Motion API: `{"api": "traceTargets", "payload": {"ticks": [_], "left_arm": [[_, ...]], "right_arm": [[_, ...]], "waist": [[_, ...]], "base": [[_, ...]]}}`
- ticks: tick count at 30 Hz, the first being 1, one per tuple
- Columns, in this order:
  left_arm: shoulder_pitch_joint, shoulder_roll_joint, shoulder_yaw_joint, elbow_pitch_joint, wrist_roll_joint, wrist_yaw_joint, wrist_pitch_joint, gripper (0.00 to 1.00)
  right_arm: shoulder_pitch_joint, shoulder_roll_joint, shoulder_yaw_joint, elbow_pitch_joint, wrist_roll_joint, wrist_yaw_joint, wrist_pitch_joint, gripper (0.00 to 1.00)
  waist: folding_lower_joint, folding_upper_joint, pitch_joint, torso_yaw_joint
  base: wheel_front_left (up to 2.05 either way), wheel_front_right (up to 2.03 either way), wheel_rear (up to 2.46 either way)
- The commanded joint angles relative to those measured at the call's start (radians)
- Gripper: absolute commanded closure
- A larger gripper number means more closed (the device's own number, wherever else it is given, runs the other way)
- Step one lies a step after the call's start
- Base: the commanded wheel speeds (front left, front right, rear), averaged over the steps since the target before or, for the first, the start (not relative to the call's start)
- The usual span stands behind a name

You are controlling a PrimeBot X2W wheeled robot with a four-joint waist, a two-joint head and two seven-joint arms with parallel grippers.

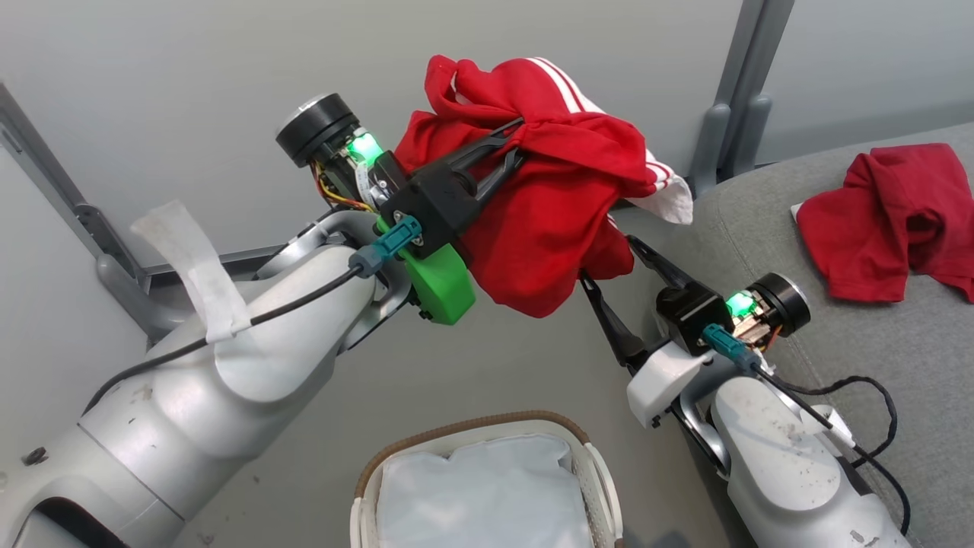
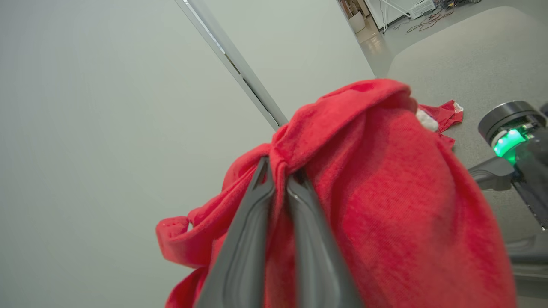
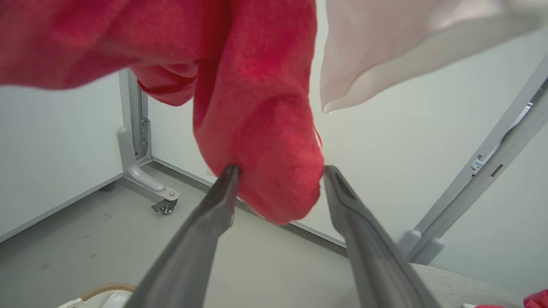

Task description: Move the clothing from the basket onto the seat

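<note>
Your left gripper (image 1: 520, 141) is clamped on the red striped garment (image 1: 555, 213), held clear above the basket (image 1: 487, 422) to reach the grey sofa (image 1: 898, 342), while your right gripper (image 1: 606, 259) stands spread around its hanging fold, probably to take it over.

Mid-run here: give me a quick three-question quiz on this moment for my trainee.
1. True or false: the left tool is shut on the hanging red garment.
2. Where does the other red garment lie? A in the basket, B on the sofa, C on the floor.
3. Fill in: the right tool has its jaws ____.
Key: 1 true; 2 B; 3 open.
</note>
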Motion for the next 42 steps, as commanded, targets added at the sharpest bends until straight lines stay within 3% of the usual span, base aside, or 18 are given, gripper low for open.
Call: {"api": "traceTargets", "payload": {"ticks": [1, 9, 10, 12, 13, 14, 27, 28, 29, 30, 42], "left_arm": [[-0.009, -0.002, -0.004, -0.004, -0.005, -0.001, 0.000, 1.00], [0.013, -0.014, -0.025, -0.016, -0.033, -0.002, -0.001, 1.00], [0.017, -0.012, -0.027, -0.014, -0.038, -0.002, -0.001, 1.00], [0.027, -0.012, -0.030, -0.009, -0.046, -0.002, -0.001, 1.00], [0.029, -0.011, -0.031, -0.007, -0.047, -0.002, -0.002, 1.00], [0.033, -0.011, -0.031, -0.004, -0.053, -0.002, -0.002, 1.00], [0.122, 0.000, -0.002, 0.074, -0.119, 0.017, -0.009, 1.00], [0.130, -0.002, 0.004, 0.078, -0.124, 0.021, -0.010, 0.82], [0.147, -0.006, 0.015, 0.085, -0.138, 0.026, -0.011, 0.53], [0.163, -0.011, 0.024, 0.090, -0.152, 0.025, -0.009, 0.00], [0.390, -0.091, 0.168, 0.097, -0.163, 0.057, -0.009, 0.00]], "right_arm": [[-0.020, -0.008, 0.004, 0.017, 0.006, -0.001, -0.005, 0.00], [-0.091, -0.015, 0.113, 0.053, 0.065, -0.001, -0.005, 0.00], [-0.098, -0.018, 0.129, 0.055, 0.074, -0.001, -0.005, 0.11], [-0.110, -0.021, 0.162, 0.059, 0.088, -0.001, -0.005, 0.85], [-0.113, -0.023, 0.175, 0.062, 0.094, -0.001, -0.005, 0.96], [-0.119, -0.026, 0.186, 0.064, 0.101, -0.001, -0.005, 1.00], [-0.094, -0.039, 0.175, 0.016, 0.114, -0.001, -0.005, 1.00], [-0.094, -0.038, 0.168, 0.011, 0.112, -0.001, -0.005, 1.00], [-0.091, -0.036, 0.157, 0.005, 0.110, -0.001, -0.005, 1.00], [-0.089, -0.035, 0.152, 0.002, 0.108, -0.001, -0.005, 1.00], [-0.065, -0.021, -0.008, -0.035, 0.069, -0.001, -0.005, 1.00]], "waist": [[0.0001, 0.0000, -0.002, 0.010], [0.0001, 0.0000, -0.004, 0.028], [0.0001, 0.0000, -0.004, 0.028], [0.0001, 0.0000, -0.003, 0.027], [0.0001, 0.0000, -0.003, 0.027], [0.0001, 0.0000, -0.003, 0.026], [0.0001, 0.0000, 0.007, 0.005], [0.0001, 0.0000, 0.008, 0.003], [0.0001, 0.0000, 0.010, 0.000], [0.0001, 0.0000, 0.011, -0.002], [0.0001, 0.0000, 0.028, -0.016]], "base": [[0.00, 0.00, 0.00], [0.00, 0.00, 0.00], [0.00, 0.00, 0.00], [0.00, 0.00, 0.00], [0.00, 0.00, 0.00], [0.00, 0.00, 0.00], [0.00, 0.00, 0.00], [0.00, 0.00, 0.00], [0.00, 0.00, 0.00], [0.00, 0.00, 0.00], [0.00, 0.00, 0.00]]}}
